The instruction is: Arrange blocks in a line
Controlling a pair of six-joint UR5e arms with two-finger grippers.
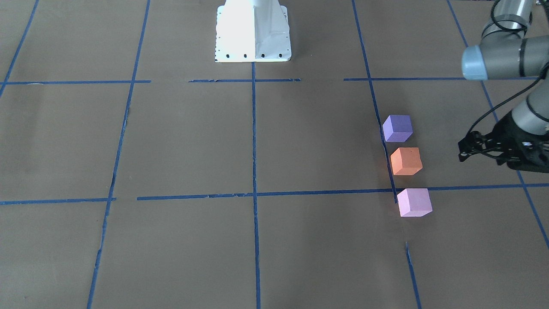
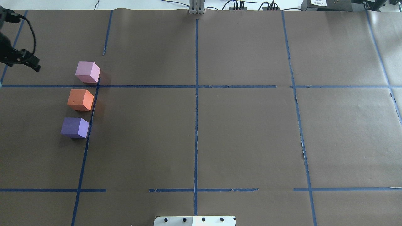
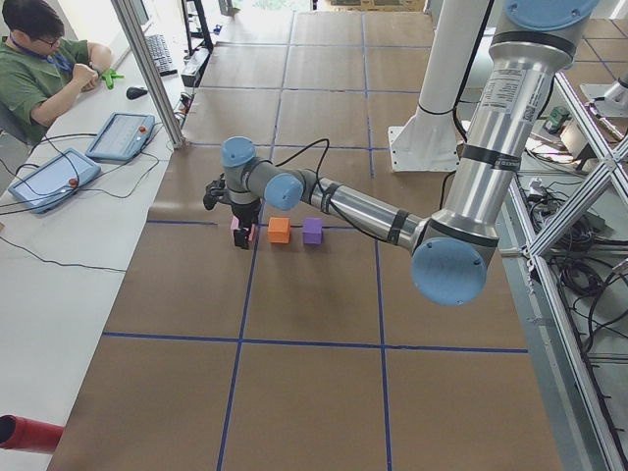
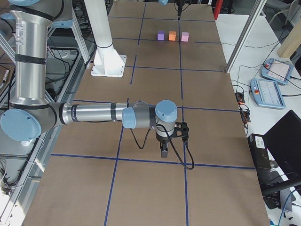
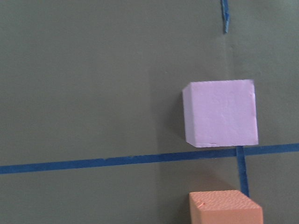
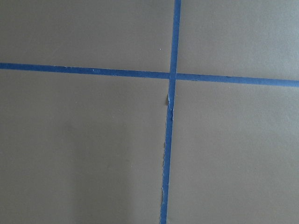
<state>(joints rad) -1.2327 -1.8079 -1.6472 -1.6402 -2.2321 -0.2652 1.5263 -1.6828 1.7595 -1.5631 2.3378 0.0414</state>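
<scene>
Judging from the purple block, orange block and pink block lined up at left, only retreat is needed; finger spread of left gripper and right gripper cannot be told.

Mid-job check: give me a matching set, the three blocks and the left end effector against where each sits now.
1 purple block
2 orange block
3 pink block
4 left end effector

A middle of the row
B off to the side, touching no block
C row end nearest the robot base
D row end farthest from the base

Pairs: 1-C, 2-A, 3-D, 4-B
</scene>
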